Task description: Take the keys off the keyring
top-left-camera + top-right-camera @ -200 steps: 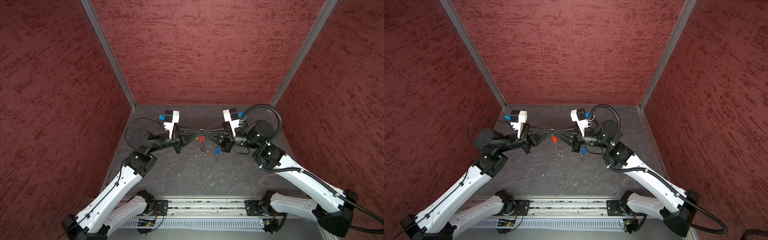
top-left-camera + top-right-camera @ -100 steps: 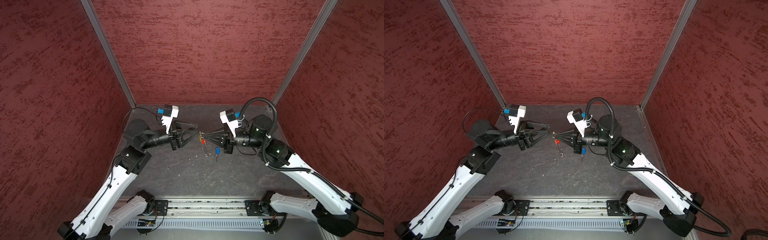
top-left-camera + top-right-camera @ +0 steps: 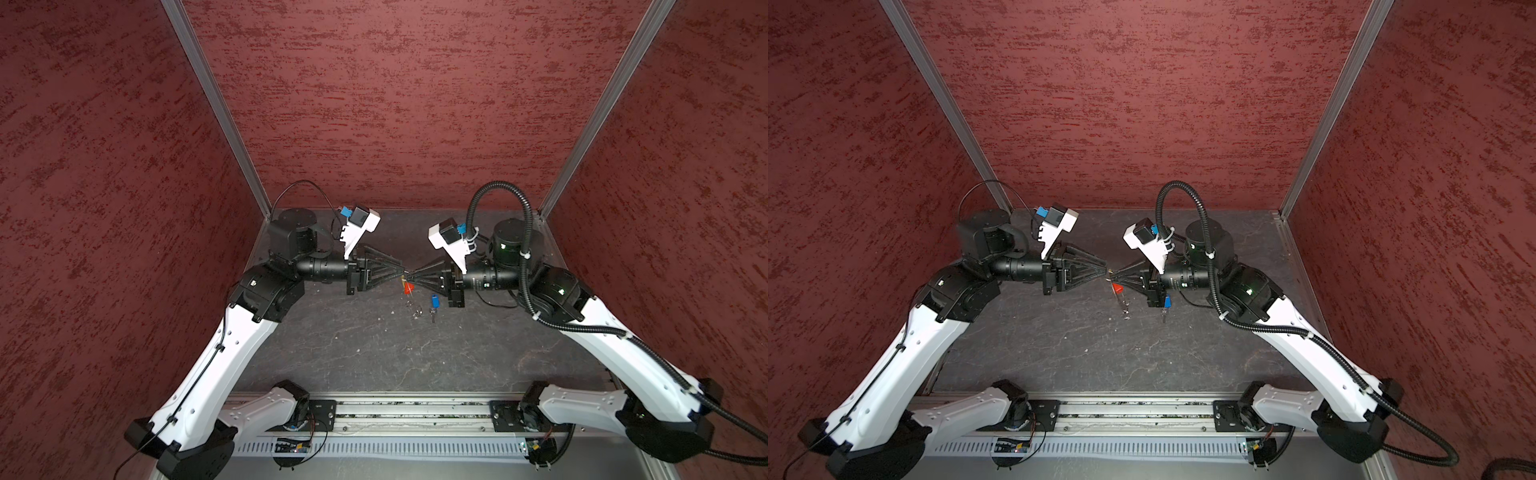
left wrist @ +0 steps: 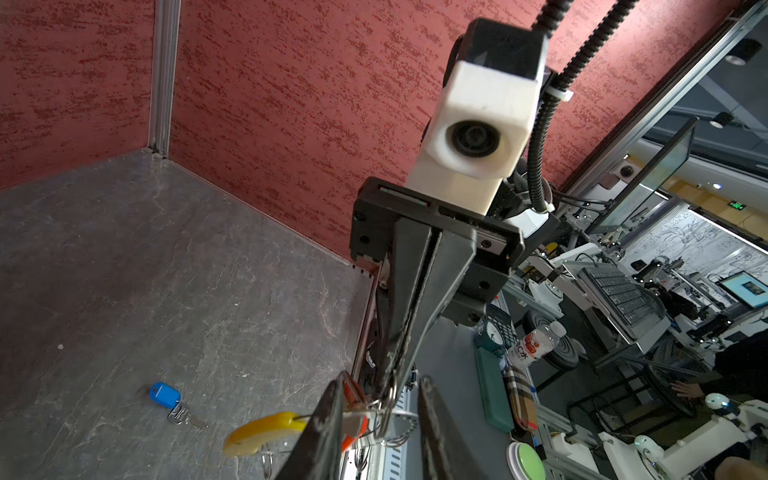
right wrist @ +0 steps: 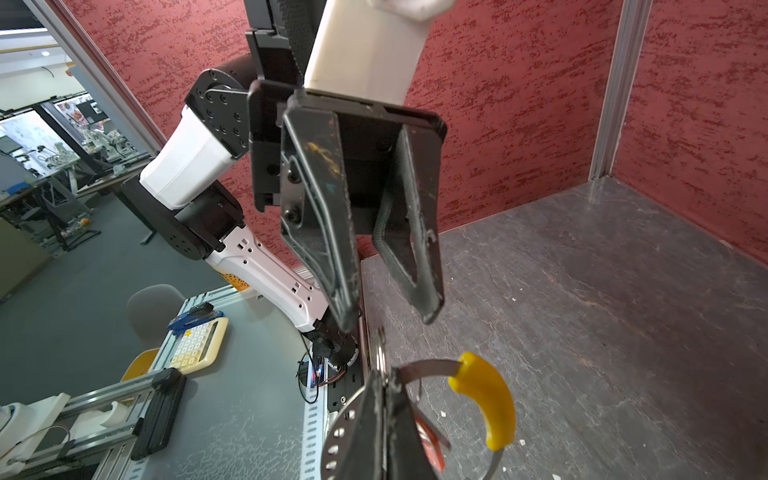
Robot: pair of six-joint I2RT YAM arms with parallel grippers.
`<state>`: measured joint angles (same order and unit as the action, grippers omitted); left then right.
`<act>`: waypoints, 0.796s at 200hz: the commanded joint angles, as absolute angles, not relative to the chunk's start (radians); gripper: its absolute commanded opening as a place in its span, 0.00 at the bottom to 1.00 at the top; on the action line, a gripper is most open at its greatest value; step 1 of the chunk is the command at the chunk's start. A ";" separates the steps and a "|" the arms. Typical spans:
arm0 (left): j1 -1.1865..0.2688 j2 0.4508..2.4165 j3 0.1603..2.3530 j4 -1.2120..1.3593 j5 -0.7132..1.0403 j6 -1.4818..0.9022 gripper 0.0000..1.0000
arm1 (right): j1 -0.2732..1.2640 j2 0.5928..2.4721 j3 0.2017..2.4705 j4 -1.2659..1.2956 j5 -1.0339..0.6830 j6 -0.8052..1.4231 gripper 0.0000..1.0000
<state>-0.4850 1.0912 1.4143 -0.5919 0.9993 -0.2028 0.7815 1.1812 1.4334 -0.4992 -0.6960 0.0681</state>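
About half done, by the look of it: the blue-headed key [image 3: 434, 300] lies loose on the table [image 3: 374, 353], well apart from the keyring [image 5: 424, 368], at roughly 4 o'clock from the spot where the two grippers meet in both top views. In the left wrist view it carries only a small ring of its own at its head.

The other half is not done. The red-headed key [image 3: 408, 286] hangs from the keyring at 6 o'clock, just below the meeting fingertips and seemingly clear of the table.

The right gripper [image 5: 382, 401] has its jaws pressed together on the metal of the keyring and holds it up in the air, with the yellow sleeve [image 5: 490, 399] curving off to one side.

The left gripper [image 5: 390, 318] faces it tip to tip with its jaws spread. The tips stand either side of the ring's edge and pinch nothing that I can see. In the left wrist view one of its fingers [image 4: 328, 424] lies across the red head, and I cannot tell whether they touch.

A few silvery bits [image 3: 415, 311] hang from the keyring at about 5 o'clock from the red key, too small to name.

What remains, as I judge it, is for the spread jaws to close on the red key or its ring and work it off while the keyring is held firm
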 commanded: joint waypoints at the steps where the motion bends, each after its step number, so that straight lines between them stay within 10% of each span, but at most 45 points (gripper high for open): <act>1: -0.495 1.093 1.437 -0.644 1.032 -0.163 0.28 | 0.776 1.178 1.472 -0.512 -0.690 0.034 0.00; 159: -0.538 1.116 1.423 -0.623 1.016 -0.137 0.04 | 0.776 1.213 1.492 -0.493 -0.627 0.062 0.00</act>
